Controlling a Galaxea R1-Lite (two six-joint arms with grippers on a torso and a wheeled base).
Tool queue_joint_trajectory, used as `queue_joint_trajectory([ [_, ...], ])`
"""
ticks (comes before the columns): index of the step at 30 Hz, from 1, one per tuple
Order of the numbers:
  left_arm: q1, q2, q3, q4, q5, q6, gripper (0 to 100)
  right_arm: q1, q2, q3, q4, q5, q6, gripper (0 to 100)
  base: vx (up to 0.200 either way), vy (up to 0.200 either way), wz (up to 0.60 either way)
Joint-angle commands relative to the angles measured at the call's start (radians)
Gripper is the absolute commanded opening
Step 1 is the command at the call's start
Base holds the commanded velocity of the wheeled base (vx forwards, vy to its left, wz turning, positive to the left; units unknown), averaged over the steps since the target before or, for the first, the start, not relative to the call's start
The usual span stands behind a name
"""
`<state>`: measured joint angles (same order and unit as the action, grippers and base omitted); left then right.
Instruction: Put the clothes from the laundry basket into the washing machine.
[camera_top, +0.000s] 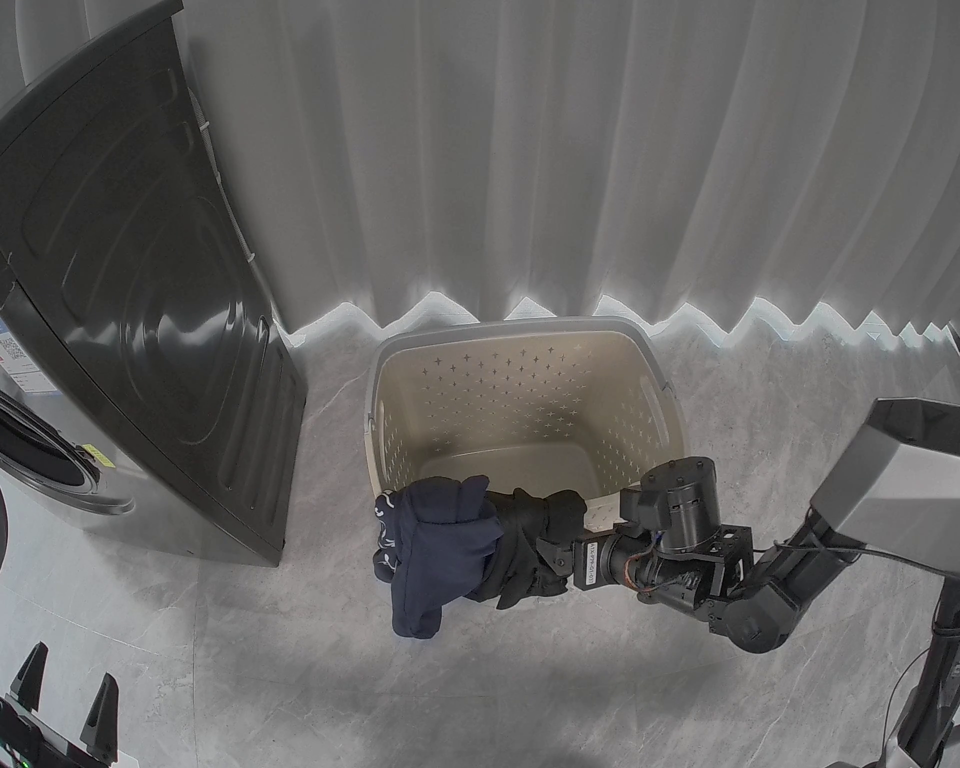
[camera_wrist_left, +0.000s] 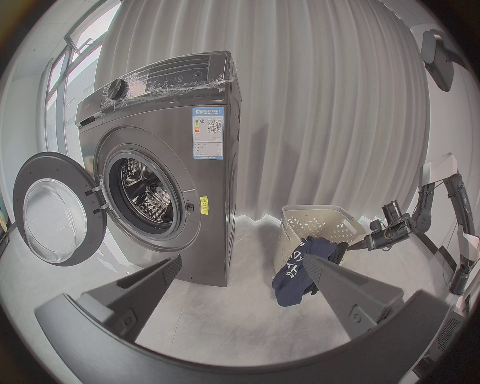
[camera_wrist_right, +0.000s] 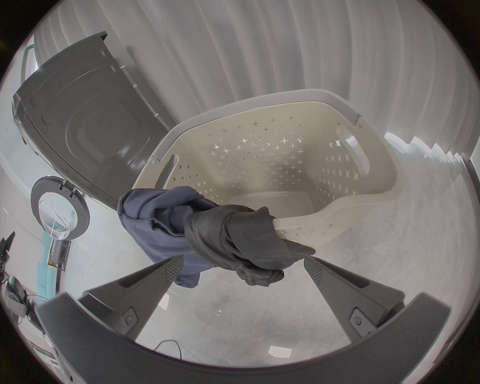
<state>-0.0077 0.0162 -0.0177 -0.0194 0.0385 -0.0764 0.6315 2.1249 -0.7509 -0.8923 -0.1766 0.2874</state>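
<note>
Two garments lay draped over the near rim of the one laundry basket (camera_top: 520, 328): a navy garment (camera_top: 435, 560) hanging outside it and a dark grey garment (camera_top: 525, 545) bunched beside it, hiding part of that rim. The right gripper (camera_wrist_right: 241, 260) sat at the grey bundle, fingers spread wide, not clenched; seen from the head, cloth covered their tips. The left gripper (camera_wrist_left: 240, 257), fingers also released, faced the one washing machine (camera_wrist_left: 165, 165), whose round door (camera_wrist_left: 55, 210) stood open.

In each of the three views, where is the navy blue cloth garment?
Head view: navy blue garment hangs over the near rim of the beige perforated plastic laundry basket, low centre.
Left wrist view: down the basket's outer wall.
Right wrist view: on the rim beside a black garment.
Shared landmark: that basket.
</note>
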Motion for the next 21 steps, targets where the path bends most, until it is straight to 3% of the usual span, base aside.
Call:
queue_joint_trajectory([
  [1, 0.0, -0.016, 0.015, -0.001, 0.001, 0.0, 100, -0.001, 0.109, -0.05, -0.028, 0.0, -0.011, 100, 0.0, 0.0, 0.0],
  [21, 0.0, -0.016, 0.015, -0.001, 0.003, -0.002, 100, -0.003, 0.271, -0.18, -0.162, 0.009, -0.037, 100, 0.0, 0.0, 0.0],
])
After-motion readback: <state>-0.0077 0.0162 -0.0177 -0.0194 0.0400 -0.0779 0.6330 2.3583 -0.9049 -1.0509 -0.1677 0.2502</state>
